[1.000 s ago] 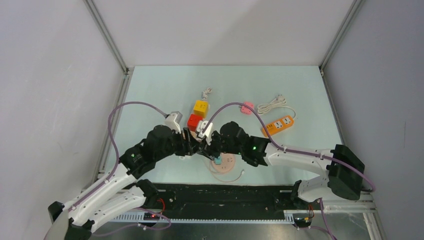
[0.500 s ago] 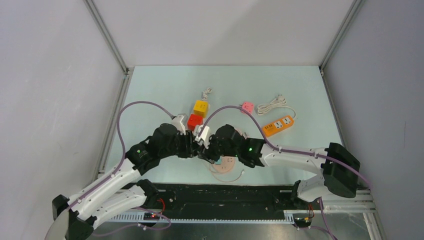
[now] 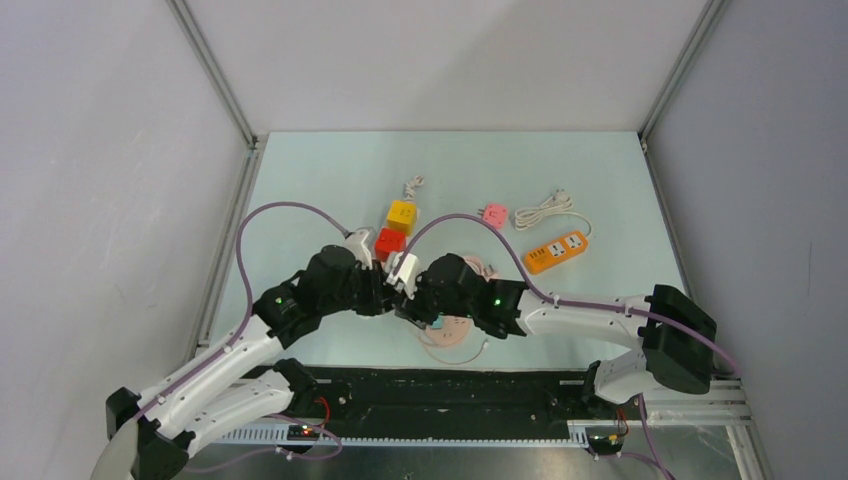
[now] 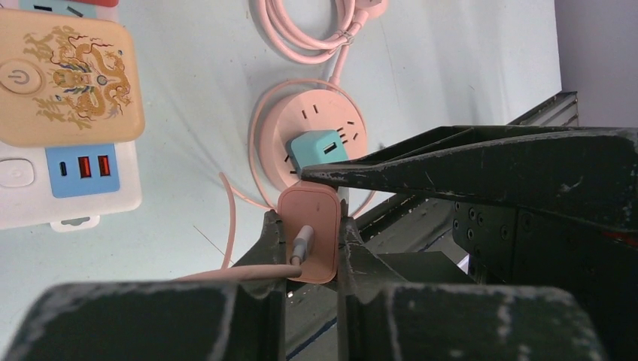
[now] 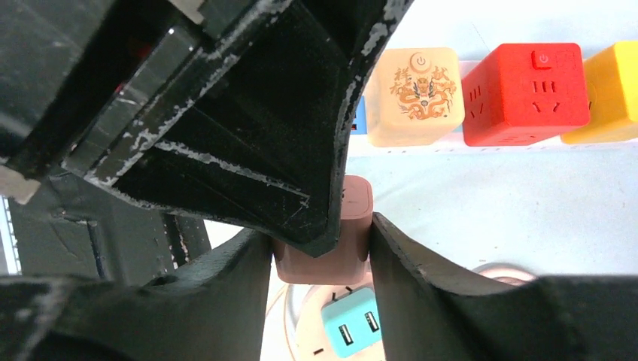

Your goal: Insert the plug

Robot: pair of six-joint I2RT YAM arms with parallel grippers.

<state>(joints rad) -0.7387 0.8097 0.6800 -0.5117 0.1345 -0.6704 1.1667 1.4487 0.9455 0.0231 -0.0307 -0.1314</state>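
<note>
A pink plug (image 4: 310, 233) with a pink cable is held in the air between both grippers. My left gripper (image 4: 307, 226) is shut on its sides. My right gripper (image 5: 321, 233) is opening around the same plug (image 5: 331, 265), crossing the left fingers. Just below it lies a round pink socket (image 4: 316, 124) with a teal USB charger (image 4: 319, 150) plugged in; both show in the right wrist view, the charger (image 5: 352, 331) directly under the plug. In the top view the two grippers meet (image 3: 402, 295) beside the round socket (image 3: 455, 332).
A white power strip (image 4: 68, 188) carries a beige dragon cube (image 5: 417, 94), a red cube (image 5: 523, 90) and a yellow cube (image 3: 402, 214). An orange power strip (image 3: 556, 250), a coiled white cable (image 3: 545, 209) and a small pink adapter (image 3: 495, 213) lie at the far right.
Both wrists have shifted slightly down and toward the near edge, over the round socket. The plug stays held between them.
</note>
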